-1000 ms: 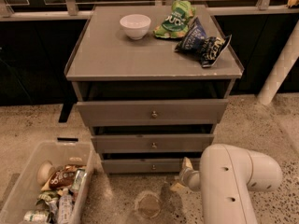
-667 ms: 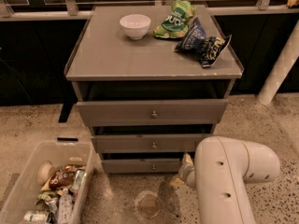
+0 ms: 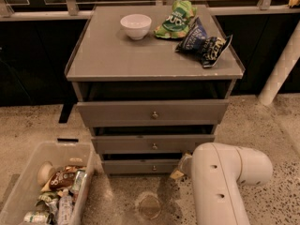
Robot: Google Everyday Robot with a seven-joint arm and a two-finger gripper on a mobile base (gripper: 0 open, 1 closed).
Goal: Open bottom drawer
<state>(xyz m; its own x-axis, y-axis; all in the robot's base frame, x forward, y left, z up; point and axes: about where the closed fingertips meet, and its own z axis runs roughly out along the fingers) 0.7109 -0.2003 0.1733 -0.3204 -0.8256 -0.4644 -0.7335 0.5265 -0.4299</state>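
Note:
The grey cabinet (image 3: 117, 55) has three drawer fronts, each narrower than the one above. The bottom drawer (image 3: 136, 166) is the lowest and narrowest front, with a small round metal knob (image 3: 154, 168) at its centre. It stands out only slightly from the cabinet. My white arm (image 3: 225, 182) comes in from the lower right. My gripper (image 3: 183, 167) is low down at the right end of the bottom drawer's front, mostly hidden behind the arm. Only a grey part and the tan fingertips show there.
On the cabinet top are a white bowl (image 3: 136, 26), a green chip bag (image 3: 176, 18) and a blue chip bag (image 3: 204, 41). A clear bin (image 3: 28, 182) of snacks and cans stands on the floor at the lower left. A white post (image 3: 281, 64) rises at the right.
My arm has shifted a little to the left, toward the bottom drawer's right end. The drawers and the items on top have not moved.

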